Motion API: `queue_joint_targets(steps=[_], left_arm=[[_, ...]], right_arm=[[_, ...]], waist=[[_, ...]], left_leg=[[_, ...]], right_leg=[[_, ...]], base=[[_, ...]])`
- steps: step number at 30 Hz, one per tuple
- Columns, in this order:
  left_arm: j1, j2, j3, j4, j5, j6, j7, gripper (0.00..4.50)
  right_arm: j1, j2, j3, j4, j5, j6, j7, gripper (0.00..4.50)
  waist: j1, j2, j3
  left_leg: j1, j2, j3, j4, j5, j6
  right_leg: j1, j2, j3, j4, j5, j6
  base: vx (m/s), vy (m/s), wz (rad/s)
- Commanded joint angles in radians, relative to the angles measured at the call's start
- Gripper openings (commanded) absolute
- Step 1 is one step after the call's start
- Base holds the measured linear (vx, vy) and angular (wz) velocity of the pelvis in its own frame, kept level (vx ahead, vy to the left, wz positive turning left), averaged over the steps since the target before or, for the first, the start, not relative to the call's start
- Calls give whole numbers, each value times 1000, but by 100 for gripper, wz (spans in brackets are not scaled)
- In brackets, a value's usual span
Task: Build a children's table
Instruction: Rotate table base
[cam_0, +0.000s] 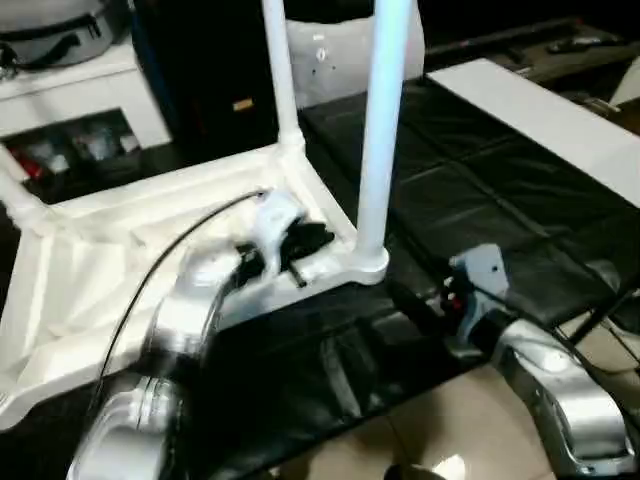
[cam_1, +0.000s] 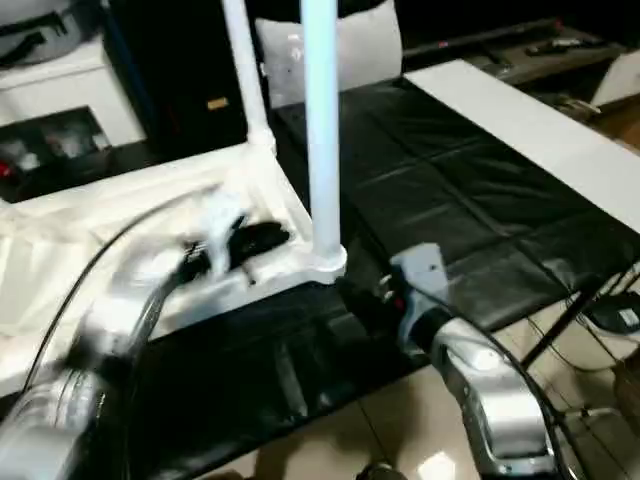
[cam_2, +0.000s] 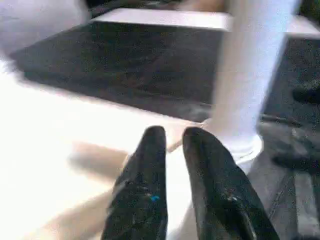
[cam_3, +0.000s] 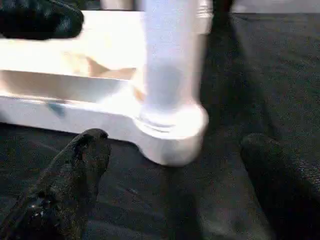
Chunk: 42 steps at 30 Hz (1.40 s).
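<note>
The white table top (cam_0: 100, 260) lies upside down on the black work surface, ribbed side up. One white leg (cam_0: 383, 130) stands upright in the near right corner socket (cam_3: 170, 135). A second leg (cam_0: 281, 70) stands in the far right corner, and a third (cam_0: 18, 198) leans at the far left corner. My left gripper (cam_0: 305, 245) hovers over the top's near rim just left of the near leg, with its fingers (cam_2: 150, 155) shut on nothing. My right gripper (cam_3: 175, 175) sits low on the black cover in front of that corner socket, open, with nothing between its fingers.
The black-covered work surface (cam_0: 480, 180) stretches to the right, with a long white board (cam_0: 540, 110) lying along its far right. A white cabinet (cam_0: 80, 110) stands at the back left. The beige floor (cam_0: 450, 420) shows below the table's front edge.
</note>
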Motion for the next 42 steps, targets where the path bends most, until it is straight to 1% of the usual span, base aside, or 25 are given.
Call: queue_joint_targets(steps=[1, 2, 3, 4, 5, 6, 7, 8, 9, 10, 11, 12, 13, 14, 15, 16, 17, 19, 20, 22, 28, 29, 34, 38, 42], left_arm=[[37, -15, 41, -133, 35, 60, 102, 79], [78, -41, 63, -196, 60, 110, 175, 79], [99, -59, 84, -225, 61, 160, 216, 79], [104, -63, 88, -234, 60, 174, 226, 79], [120, -68, 94, -252, 61, 205, 247, 79], [131, -63, 91, -267, 70, 208, 256, 79], [139, -59, 88, -280, 78, 210, 262, 79], [153, -55, 88, -305, 84, 226, 269, 79], [160, -49, 87, -321, 87, 237, 281, 79], [168, -43, 85, -337, 91, 249, 294, 79], [175, -39, 86, -347, 93, 258, 302, 79], [177, -38, 87, -349, 93, 261, 303, 79], [181, -40, 90, -362, 96, 280, 315, 79], [183, -45, 97, -373, 88, 300, 322, 79], [188, -45, 101, -392, 77, 323, 318, 79], [192, -40, 107, -408, 65, 350, 312, 98], [193, -39, 113, -413, 48, 366, 306, 98], [193, -29, 115, -418, 25, 417, 290, 98], [193, -17, 112, -411, 29, 425, 282, 98], [192, 33, 94, -389, 18, 450, 224, 98], [178, 135, 116, -336, 3, 463, 166, 98], [183, 156, 117, -336, -5, 473, 149, 98], [224, 242, 114, -358, -71, 415, -11, 98], [268, 284, 110, -351, -106, 355, -87, 98], [323, 300, 124, -351, -117, 310, -104, 98]], right_arm=[[-4, -4, 27, -17, -9, -22, 14, 450], [-4, -4, 37, -4, -2, -36, 34, 450], [-6, -2, 42, 5, -4, -51, 40, 450], [-6, -2, 43, 7, -6, -55, 41, 450], [-8, 2, 47, 13, 4, -52, 53, 450], [-11, 0, 53, 19, 4, -59, 63, 450], [-15, -3, 59, 24, 4, -66, 70, 450], [-22, -9, 70, 32, 8, -71, 91, 450], [-24, -12, 74, 35, 5, -76, 94, 450], [-25, -14, 77, 38, 4, -77, 97, 450], [-24, -15, 77, 37, 11, -71, 103, 450], [-24, -15, 76, 36, 14, -67, 105, 450], [-24, -15, 76, 38, 13, -71, 102, 450], [-25, -11, 72, 40, 17, -67, 97, 450], [-27, -5, 67, 45, 22, -70, 95, 450], [-30, 2, 62, 53, 28, -74, 95, 450], [-37, 5, 59, 61, 30, -90, 99, 450], [-54, 17, 47, 81, 33, -119, 93, 450], [-68, 23, 44, 93, 36, -124, 94, 450], [-108, 28, 49, 118, 54, -82, 110, 450], [-208, 64, 54, 212, 36, -91, 72, 450], [-222, 58, 59, 229, 25, -103, 76, 450], [-290, 50, 14, 323, 18, -129, 40, 450], [-339, 12, -44, 421, -3, -162, -9, 450], [-371, -38, -127, 511, 7, -181, -62, 450]], waist=[[-17, 20, -52], [-19, 12, -49], [-17, -19, -37], [1, -32, -28], [35, -102, -45], [50, -91, -42], [55, -97, -42], [62, -112, -45], [69, -110, -53], [79, -110, -62], [84, -104, -61], [88, -94, -58], [90, -85, -58], [80, -32, -63], [55, -17, -57], [56, 0, -70], [57, 3, -58], [57, -20, -46], [60, -31, -38], [49, -43, -39], [20, -45, -52], [20, -57, -57], [22, -54, -64], [34, -55, -82], [48, -63, -73]], left_leg=[[11, 114, -143, -173, -487, 101], [54, 128, -189, -178, -540, 124], [22, 82, -186, -168, -523, 122], [-15, 23, -146, -137, -508, 81], [23, -78, -20, 51, -256, 48], [-30, -41, 6, 123, -79, 65], [-44, -42, 12, 147, -60, 68], [-66, -40, 16, 174, -107, 70], [-65, -36, 15, 176, -125, 64], [-65, -19, 7, 174, -170, 56], [-54, -11, 7, 165, -172, 46], [-40, 0, 15, 124, -154, 52], [-29, 12, 16, 95, -124, 70], [51, 37, 29, -3, -72, 91], [74, 107, 9, -61, -168, 126], [86, 139, -2, -75, -236, 117], [76, 156, -10, -99, -377, 72], [82, 101, 19, -98, -569, -12], [92, 68, 41, -91, -630, -36], [81, 47, 47, -88, -566, -17], [46, 42, 44, -85, -358, 37], [44, 44, 52, -79, -289, 57], [47, 43, 62, -77, -262, 75], [41, 42, 72, -58, -21, 150], [42, 45, 79, -61, -75, 180]], right_leg=[[75, 2, 56, 36, -239, -109], [33, 23, 96, 81, -260, -151], [42, 7, 141, 70, -251, -198], [53, -17, 161, 21, -303, -215], [16, -118, 148, -127, -653, -108], [50, -198, 154, -123, -754, 75], [38, -204, 159, -126, -770, 165], [48, -224, 160, -99, -685, 290], [61, -238, 157, -87, -618, 305], [87, -286, 135, -76, -426, 260], [90, -290, 123, -82, -384, 198], [107, -262, 89, -91, -318, 33], [116, -239, 58, -95, -293, -38], [76, -117, 47, -86, -311, -106], [55, -21, 31, -24, -302, -79], [49, -15, 56, -2, -229, -75], [41, -16, 97, 12, -110, -87], [37, -28, 124, -22, -139, -106], [29, -42, 138, -55, -322, -100], [36, -59, 156, -75, -554, -61], [49, -62, 166, -74, -503, -83], [44, -59, 171, -68, -426, -111], [35, -52, 173, -55, -359, -167], [35, -42, 170, -19, -38, -244], [36, -46, 169, -27, -111, -260]], base=[[42, -113, 62], [42, -113, 62], [11, -164, 78], [-42, -206, 73], [-42, -206, 73], [-25, -179, 49], [-26, -129, 45], [-26, -129, 45], [-45, -74, 54], [-30, -17, 25], [-62, -7, 57], [-55, 29, 66], [-98, 100, 93], [-65, 90, 60], [-73, 116, 35], [0, 0, 0], [-57, 104, 13], [-55, 117, 11], [-36, 69, 7], [0, 0, 0], [0, 0, 0], [0, 0, 0], [0, 0, 0], [32, 2, 1], [13, 2, 1]])
